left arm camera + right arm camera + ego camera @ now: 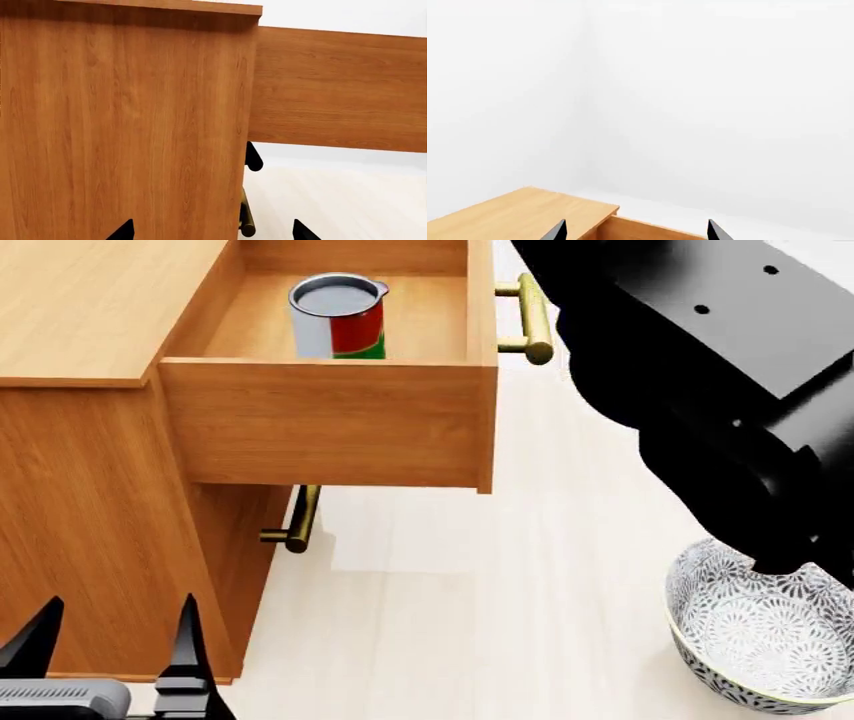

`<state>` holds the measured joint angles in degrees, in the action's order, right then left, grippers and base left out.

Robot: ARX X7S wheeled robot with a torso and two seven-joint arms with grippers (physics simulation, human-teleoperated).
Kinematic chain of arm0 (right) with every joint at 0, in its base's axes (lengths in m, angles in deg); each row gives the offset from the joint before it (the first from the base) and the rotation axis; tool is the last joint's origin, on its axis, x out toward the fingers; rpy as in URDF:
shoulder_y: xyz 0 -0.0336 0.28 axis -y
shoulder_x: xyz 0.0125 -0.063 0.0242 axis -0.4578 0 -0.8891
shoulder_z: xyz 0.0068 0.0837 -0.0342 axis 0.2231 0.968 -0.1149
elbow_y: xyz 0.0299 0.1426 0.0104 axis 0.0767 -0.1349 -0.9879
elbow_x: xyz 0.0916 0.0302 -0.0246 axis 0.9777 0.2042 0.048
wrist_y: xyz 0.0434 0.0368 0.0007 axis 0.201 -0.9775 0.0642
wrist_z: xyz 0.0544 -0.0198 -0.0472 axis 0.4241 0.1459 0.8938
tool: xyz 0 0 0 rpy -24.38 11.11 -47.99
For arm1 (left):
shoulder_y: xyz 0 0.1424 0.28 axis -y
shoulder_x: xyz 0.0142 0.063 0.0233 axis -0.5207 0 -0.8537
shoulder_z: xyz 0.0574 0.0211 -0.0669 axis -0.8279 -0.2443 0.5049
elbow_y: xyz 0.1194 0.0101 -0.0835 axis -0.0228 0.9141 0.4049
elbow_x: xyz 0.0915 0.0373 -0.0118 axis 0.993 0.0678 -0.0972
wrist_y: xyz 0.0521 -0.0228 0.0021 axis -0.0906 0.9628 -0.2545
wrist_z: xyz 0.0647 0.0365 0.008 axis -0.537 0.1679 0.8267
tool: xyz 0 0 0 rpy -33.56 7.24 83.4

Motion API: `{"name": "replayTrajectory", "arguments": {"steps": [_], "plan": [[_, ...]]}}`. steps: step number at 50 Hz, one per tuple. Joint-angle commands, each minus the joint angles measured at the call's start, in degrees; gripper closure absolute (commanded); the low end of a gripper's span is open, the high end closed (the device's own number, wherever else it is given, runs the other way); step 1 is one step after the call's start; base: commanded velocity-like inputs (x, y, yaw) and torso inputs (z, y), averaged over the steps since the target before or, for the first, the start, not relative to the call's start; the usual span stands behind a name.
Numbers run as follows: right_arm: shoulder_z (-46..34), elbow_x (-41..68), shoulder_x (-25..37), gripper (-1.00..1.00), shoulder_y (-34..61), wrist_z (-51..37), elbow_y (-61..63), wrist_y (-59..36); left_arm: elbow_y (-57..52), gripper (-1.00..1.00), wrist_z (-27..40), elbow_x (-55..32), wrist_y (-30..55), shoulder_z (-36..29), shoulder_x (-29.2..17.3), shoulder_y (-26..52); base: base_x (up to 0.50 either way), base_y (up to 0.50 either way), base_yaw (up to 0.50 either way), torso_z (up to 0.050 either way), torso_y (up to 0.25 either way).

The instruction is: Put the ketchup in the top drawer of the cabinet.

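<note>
The ketchup (338, 318), a small tin with a silver lid and a red and green label, stands upright inside the top drawer (327, 425). That drawer is pulled out of the cabinet (80, 490), and its brass handle (531, 318) points to the right in the head view. My left gripper (120, 605) is open and empty, low beside the cabinet's side. In the left wrist view the left gripper (213, 231) faces the cabinet (120, 125) under the drawer's side (340, 87). My right gripper (636, 231) is open and empty, high above the cabinet top (514, 212). The right arm (721, 370) fills the head view's upper right.
A grey-patterned bowl (761, 640) sits on the pale surface at the lower right, partly behind my right arm. The lower drawer is closed, and its brass handle (300, 520) juts out under the open top drawer. That same handle (247, 215) is close to my left gripper.
</note>
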<state>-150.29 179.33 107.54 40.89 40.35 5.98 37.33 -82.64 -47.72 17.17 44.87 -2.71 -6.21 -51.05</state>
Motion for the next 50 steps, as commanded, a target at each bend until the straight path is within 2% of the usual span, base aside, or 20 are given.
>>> {"name": "replayTrajectory", "arguments": {"steps": [1, 9, 18, 50], "plan": [[-0.38, -6.46, 13.11, -1.00, -3.72, -12.48, 20.99, 6.75, -0.32, -1.00, 0.19, -0.18, -0.01, 0.04, -0.24, 0.02, 0.00, 0.00, 0.00, 0.000, 0.000], [0.08, -7.60, 16.84, -1.00, -6.15, -14.99, 25.26, 9.71, -0.59, -1.00, 0.45, -0.14, 0.27, -0.11, -0.35, 0.07, 0.00, 0.00, 0.00, 0.000, 0.000], [-1.92, -18.73, 20.78, -1.00, -7.32, -25.36, 33.07, 10.53, -1.32, -1.00, 0.80, -0.10, 0.83, -0.28, -0.53, 0.42, 0.00, 0.00, 0.00, 0.000, 0.000], [-3.52, -29.19, 23.82, -1.00, -14.86, -33.17, 39.97, 15.01, -7.69, -1.00, 1.92, 0.61, 1.70, -1.00, -2.21, 0.07, 0.00, 0.00, 0.00, 0.000, 0.000]]}}
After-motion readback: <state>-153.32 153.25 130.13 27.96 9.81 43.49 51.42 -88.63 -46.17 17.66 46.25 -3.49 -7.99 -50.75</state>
